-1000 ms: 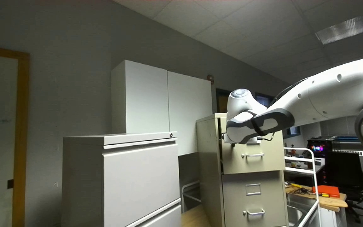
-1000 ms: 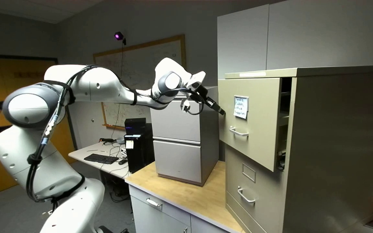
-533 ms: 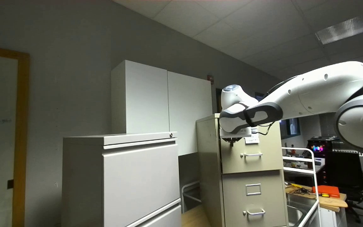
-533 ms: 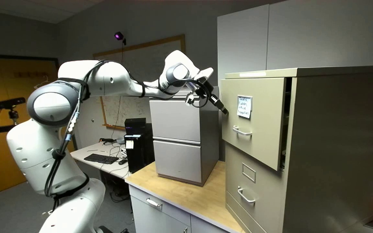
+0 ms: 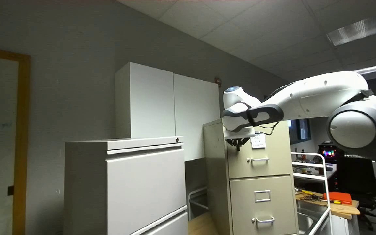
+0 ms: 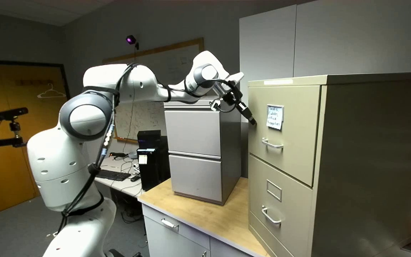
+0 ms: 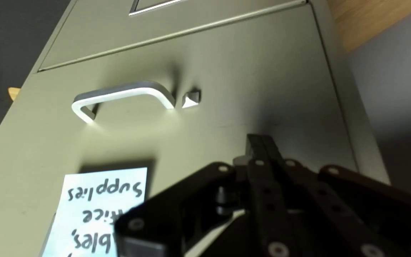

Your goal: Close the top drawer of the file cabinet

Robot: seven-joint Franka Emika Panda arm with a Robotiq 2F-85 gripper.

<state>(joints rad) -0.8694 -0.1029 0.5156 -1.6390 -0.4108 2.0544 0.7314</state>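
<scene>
The file cabinet [image 6: 369,153] is tall and beige and stands at the right in both exterior views [image 5: 214,163]. Its top drawer [image 6: 296,142] looks flush with the cabinet frame, with no dark gap at its side. The drawer front [image 5: 274,166] carries a silver handle [image 7: 127,93] and a handwritten label [image 6: 275,117]. My gripper [image 6: 252,121] is shut and empty, its fingertips together. The tips appear to rest against the drawer front, beside the label, near one side edge. In the wrist view the shut fingertips [image 7: 261,137] meet the drawer front [image 7: 219,135] beside the handle.
A pale grey lateral cabinet [image 6: 193,132] stands beside the file cabinet on a wooden counter [image 6: 198,210], close below my arm. A white two-door cupboard [image 5: 175,107] hangs behind. A white metal rail [image 5: 325,182] stands on the file cabinet's far side.
The arm has moved forward toward the cabinet with shut fingertips at the drawer front. The top drawer has slid in, and the dark gap at its side has closed.
</scene>
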